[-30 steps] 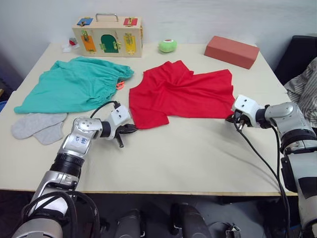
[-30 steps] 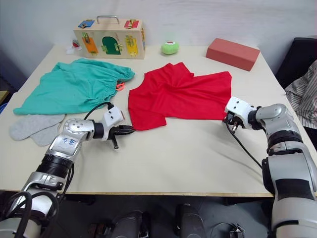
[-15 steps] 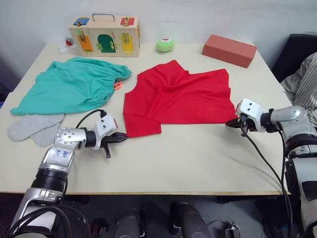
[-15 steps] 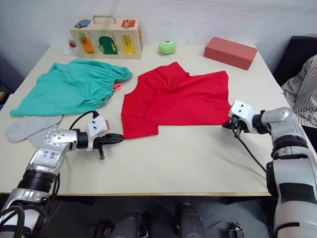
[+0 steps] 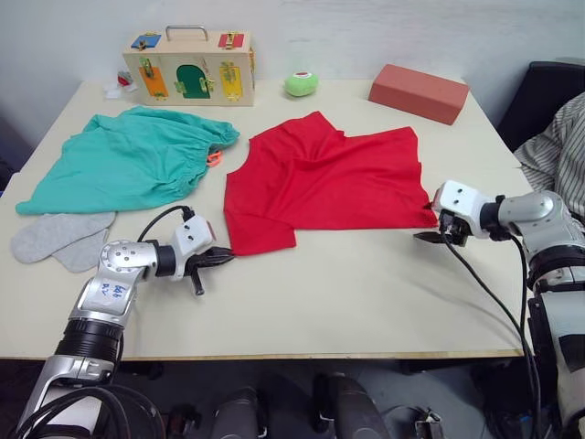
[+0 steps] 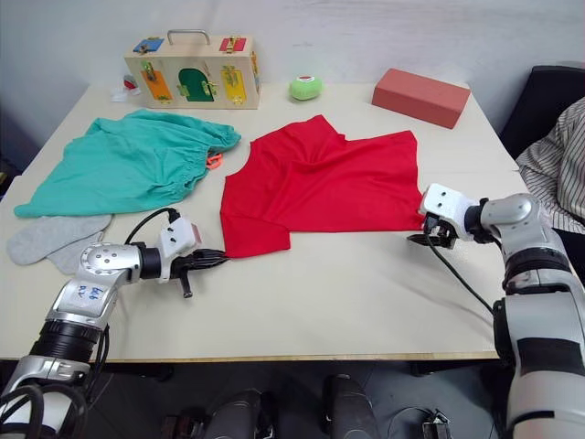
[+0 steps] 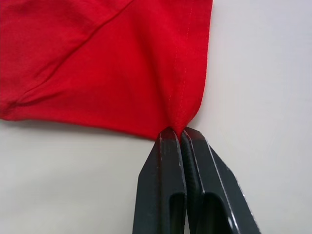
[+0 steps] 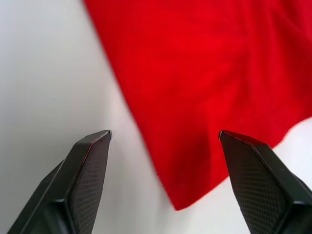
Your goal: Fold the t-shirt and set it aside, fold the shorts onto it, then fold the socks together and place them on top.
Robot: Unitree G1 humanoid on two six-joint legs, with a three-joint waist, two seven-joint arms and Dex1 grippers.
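The red t-shirt [image 5: 329,183] lies spread and creased in the middle of the table. My left gripper [image 5: 219,259] is shut on the shirt's near left corner, which is pinched between the fingertips [image 7: 168,134]. My right gripper [image 6: 420,234] stands open at the shirt's near right corner [image 8: 195,190], which lies on the table between its two fingers without touching them. The teal-green shorts [image 5: 128,165] lie crumpled at the far left. The light grey socks [image 5: 59,236] lie side by side near the left edge, in front of the shorts.
A wooden latch box [image 5: 187,66] with a handle stands at the back left, a small green ball [image 5: 300,84] beside it. A salmon-red block [image 5: 418,92] sits at the back right. A person's striped sleeve [image 5: 558,146] shows beyond the right edge.
My right gripper has opened and let go of the shirt's right corner. My left gripper has drawn the left corner further left, still shut on it. The shirt lies flatter.
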